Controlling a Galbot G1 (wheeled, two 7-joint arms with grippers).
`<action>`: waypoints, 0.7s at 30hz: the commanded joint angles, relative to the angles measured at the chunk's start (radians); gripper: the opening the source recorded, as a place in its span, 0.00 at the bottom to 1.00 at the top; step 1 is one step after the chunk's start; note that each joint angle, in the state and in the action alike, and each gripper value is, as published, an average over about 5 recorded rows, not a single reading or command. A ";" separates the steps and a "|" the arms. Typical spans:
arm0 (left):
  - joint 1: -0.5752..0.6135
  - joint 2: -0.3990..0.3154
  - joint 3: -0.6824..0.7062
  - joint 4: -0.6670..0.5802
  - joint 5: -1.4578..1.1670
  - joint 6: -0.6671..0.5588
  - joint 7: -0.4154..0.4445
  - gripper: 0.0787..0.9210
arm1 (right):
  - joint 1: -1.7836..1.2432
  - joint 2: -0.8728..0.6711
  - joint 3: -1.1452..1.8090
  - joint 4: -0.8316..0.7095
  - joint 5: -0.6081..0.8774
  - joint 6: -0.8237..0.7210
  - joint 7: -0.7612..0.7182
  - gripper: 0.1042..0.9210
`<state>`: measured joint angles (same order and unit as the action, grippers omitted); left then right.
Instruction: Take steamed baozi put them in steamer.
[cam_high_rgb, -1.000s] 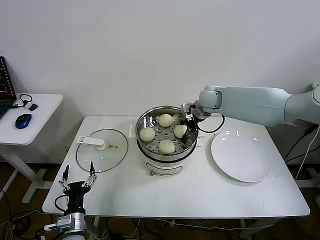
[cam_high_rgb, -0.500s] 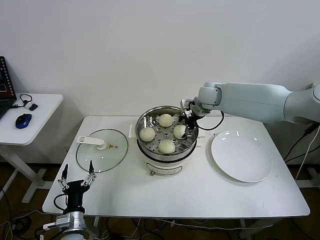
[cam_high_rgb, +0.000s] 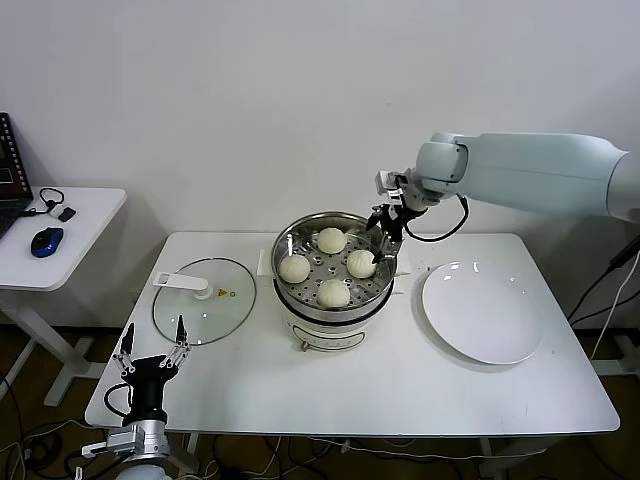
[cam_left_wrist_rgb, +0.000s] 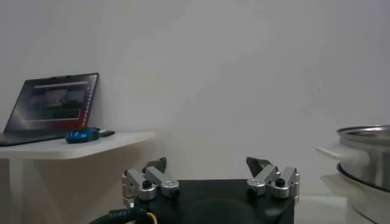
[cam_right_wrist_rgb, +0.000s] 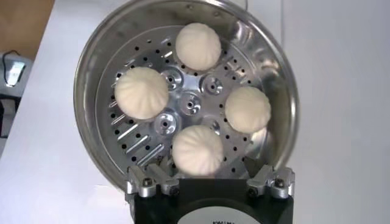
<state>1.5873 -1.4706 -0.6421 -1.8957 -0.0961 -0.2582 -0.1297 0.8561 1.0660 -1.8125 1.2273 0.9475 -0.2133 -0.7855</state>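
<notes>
The white table (cam_high_rgb: 400, 380) carries the steamer (cam_high_rgb: 333, 275), a round pot of shiny steel on a white base, standing near the middle toward the back edge. Directly below the right gripper (cam_high_rgb: 382, 238) lies the pot's right rim; the gripper hangs above it with jaws released and nothing between them. Inside, a perforated metal tray holds four buns (cam_right_wrist_rgb: 198, 46), smooth, domed, cream-white with faint pleats at the crown. They sit in a ring, each apart from its neighbours, and the tray's centre is bare. The nearest bun (cam_high_rgb: 361, 263) lies just below and inward of the jaws, not touched.

Outward from the jaws, well apart, lies a flat white plate (cam_high_rgb: 484, 312), with open tabletop between it and the pot. Across the pot from the jaws rests a round glass lid (cam_high_rgb: 203, 300) with a white handle. The left gripper (cam_high_rgb: 152, 353) waits by the table's front left corner, jaws spread, holding nothing.
</notes>
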 joint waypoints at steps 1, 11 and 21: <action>0.004 0.000 0.000 -0.003 0.000 0.000 -0.001 0.88 | 0.137 -0.121 -0.085 0.102 0.089 -0.062 0.110 0.88; -0.001 -0.005 0.009 0.019 0.007 -0.008 -0.004 0.88 | 0.062 -0.389 0.005 0.270 0.127 -0.254 0.497 0.88; -0.012 -0.010 0.010 0.038 0.015 -0.010 -0.005 0.88 | -0.309 -0.669 0.539 0.416 -0.029 -0.285 0.756 0.88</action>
<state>1.5788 -1.4773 -0.6323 -1.8678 -0.0852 -0.2660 -0.1341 0.8598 0.7021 -1.7217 1.4752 1.0225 -0.4264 -0.3598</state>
